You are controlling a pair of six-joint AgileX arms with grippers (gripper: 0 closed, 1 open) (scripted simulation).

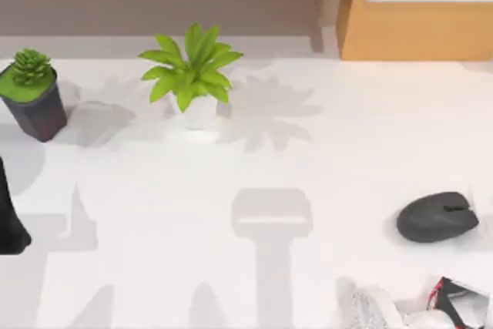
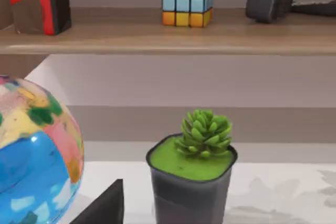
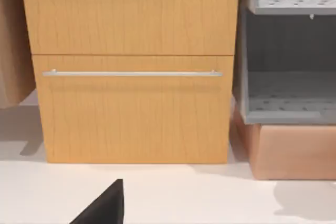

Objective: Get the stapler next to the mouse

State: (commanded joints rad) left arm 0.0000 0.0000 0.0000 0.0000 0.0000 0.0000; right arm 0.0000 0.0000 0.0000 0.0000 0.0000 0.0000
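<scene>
Table, white, is seen from above. Near its back edge a leafy plant is set; the mouse lies well apart, at the right side. Whether either arm's hand is released or clenched cannot be told.

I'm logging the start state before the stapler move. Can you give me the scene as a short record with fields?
mouse: dark grey, right side, nothing touching it
leafy plant: white pot, back centre-left
succulent: dark pot, back left
cabinet: wooden, bar handle, back right
left arm: idle at the left edge
near right corner: white, red and black shape, cut off by the edge, identity unclear
</scene>
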